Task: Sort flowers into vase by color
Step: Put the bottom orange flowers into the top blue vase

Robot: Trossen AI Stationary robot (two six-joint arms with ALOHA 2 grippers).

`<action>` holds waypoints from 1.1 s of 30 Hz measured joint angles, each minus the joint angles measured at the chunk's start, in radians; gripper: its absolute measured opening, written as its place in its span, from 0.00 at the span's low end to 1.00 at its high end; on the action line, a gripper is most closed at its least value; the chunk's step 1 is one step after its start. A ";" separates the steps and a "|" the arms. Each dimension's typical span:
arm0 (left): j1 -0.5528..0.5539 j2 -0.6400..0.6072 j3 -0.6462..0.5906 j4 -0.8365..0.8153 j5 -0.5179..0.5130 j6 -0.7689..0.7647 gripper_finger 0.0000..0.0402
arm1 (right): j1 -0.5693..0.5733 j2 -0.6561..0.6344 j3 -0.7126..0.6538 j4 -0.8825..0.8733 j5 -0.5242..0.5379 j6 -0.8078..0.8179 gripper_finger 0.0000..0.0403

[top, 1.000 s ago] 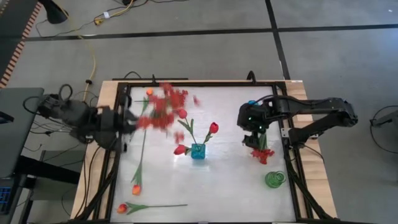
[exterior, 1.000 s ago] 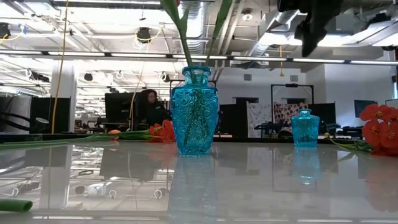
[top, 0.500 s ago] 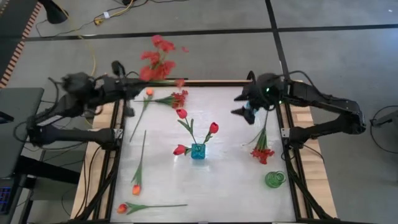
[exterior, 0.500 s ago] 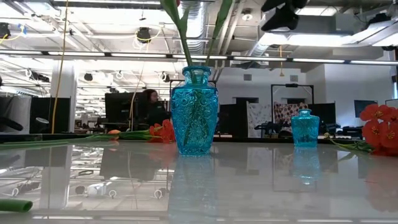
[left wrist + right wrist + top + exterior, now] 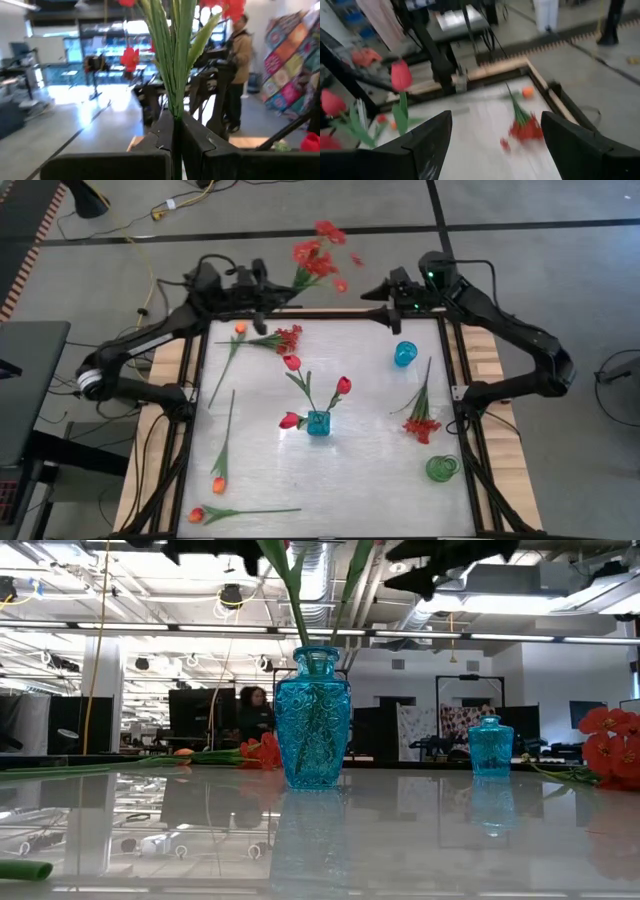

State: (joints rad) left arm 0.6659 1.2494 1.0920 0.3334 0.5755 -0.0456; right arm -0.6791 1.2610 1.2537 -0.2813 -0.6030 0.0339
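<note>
Vases: two blue glass ones on the counter (image 5: 260,470); the large blue vase (image 5: 318,423) stands mid-counter, the small blue vase (image 5: 404,354) well apart from it, toward the far right corner.
Red rosebuds: three, stems in the large blue vase; one rosebud (image 5: 292,363) leans to its far side, one (image 5: 344,385) to its right, one (image 5: 289,420) droops just left of its rim.
Orange tulip buds: three lying flat left of the large blue vase; one tulip (image 5: 240,328) near the far edge, one (image 5: 218,484) toward the near edge, one (image 5: 196,514) at the near left corner.
Red blossom sprays: three; one spray (image 5: 320,256) is up in the air beyond the counter's far edge, one (image 5: 288,338) lies on the counter on the far side of the large blue vase, one (image 5: 421,426) lies right of that vase.
Green coil: one green ring (image 5: 441,468), right of and nearer than the large blue vase.
Left gripper (image 5: 268,298): above the far edge, fingers (image 5: 200,142) clamped together on the green stems of the airborne spray.
Right gripper (image 5: 375,292): above the far edge, beyond the small blue vase; fingers (image 5: 580,145) spread wide apart, holding nothing.
Room: one person (image 5: 254,713) stands behind the large blue vase in the low view.
</note>
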 joint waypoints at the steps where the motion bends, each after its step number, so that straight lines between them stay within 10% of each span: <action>1: 0.000 0.030 0.000 0.047 0.009 -0.007 0.00 | 0.000 0.015 0.000 0.034 -0.001 0.006 0.82; 14: -0.011 0.374 0.000 0.654 0.033 -0.364 0.00 | 0.003 0.191 0.000 0.466 -0.001 0.188 0.82; 33: -0.055 0.406 0.002 0.546 -0.015 -0.352 0.00 | 0.040 0.219 0.000 0.560 -0.002 0.194 0.82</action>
State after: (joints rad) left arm 0.6113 1.6555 1.0935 0.8798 0.5607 -0.3974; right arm -0.6391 1.4799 1.2537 0.2791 -0.6048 0.2277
